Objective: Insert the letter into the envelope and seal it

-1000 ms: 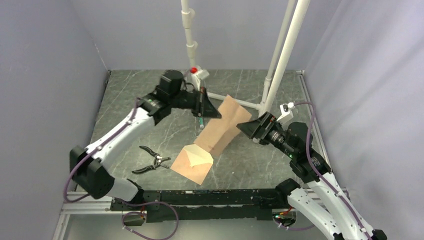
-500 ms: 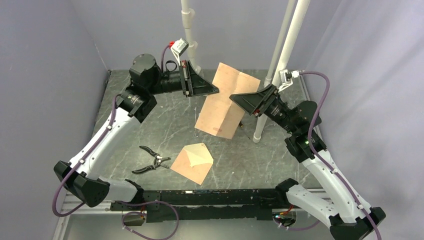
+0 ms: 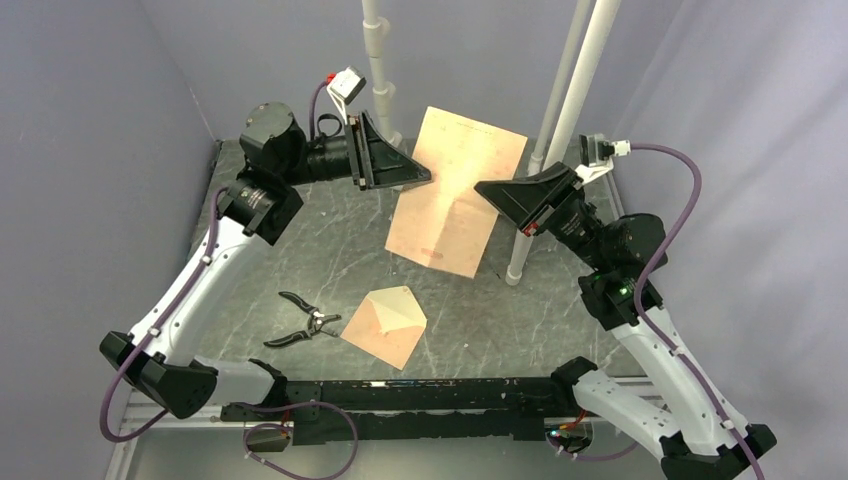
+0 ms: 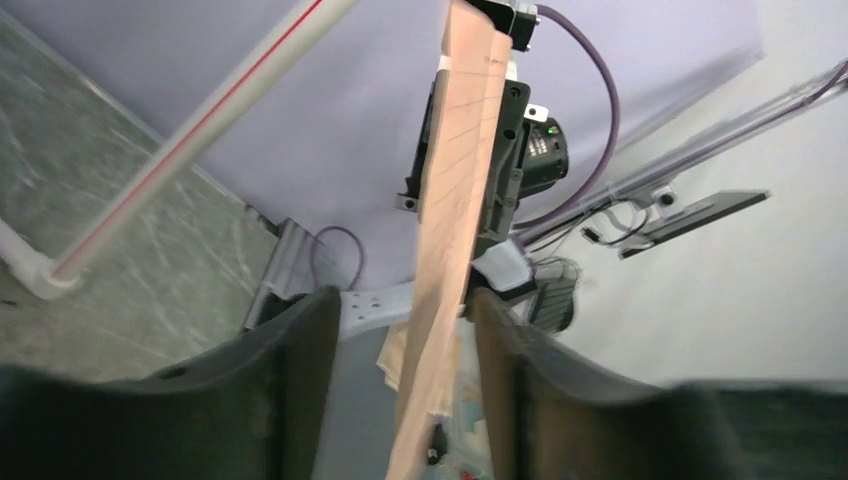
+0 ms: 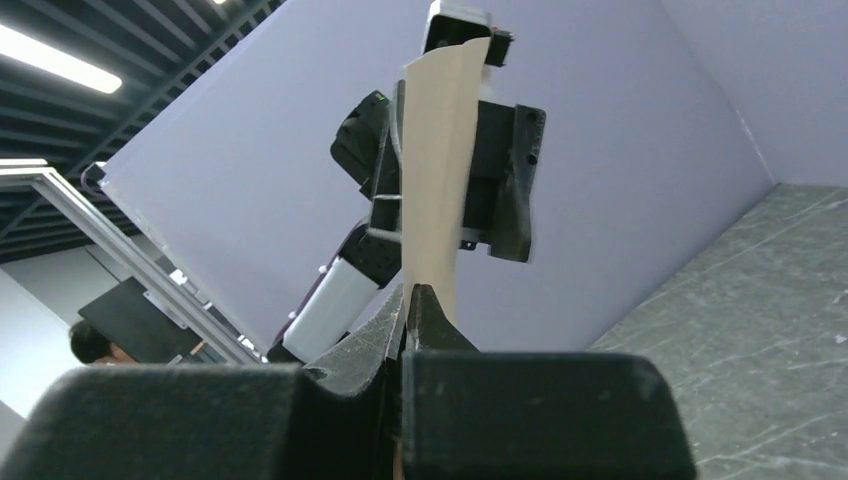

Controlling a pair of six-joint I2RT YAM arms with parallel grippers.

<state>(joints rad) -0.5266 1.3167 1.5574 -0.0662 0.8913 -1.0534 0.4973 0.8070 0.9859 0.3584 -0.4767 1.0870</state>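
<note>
Overhead, the left gripper (image 3: pixel 424 181) stands partly open, its jaws either side of the letter (image 3: pixel 455 190) without pinching it. The pinkish-tan sheet hangs above the table (image 3: pixel 300 240), its long axis sloping up and away. The wrist cameras alone catch it edge-on. The right gripper (image 3: pixel 483 190) is clamped on its edge. The envelope (image 3: pixel 385 325) lies flap-open below.

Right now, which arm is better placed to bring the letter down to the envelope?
Right. The right end effector is shut on the letter, while the left end effector stands open around it, not gripping. The envelope lies flat below, flap open.
</note>
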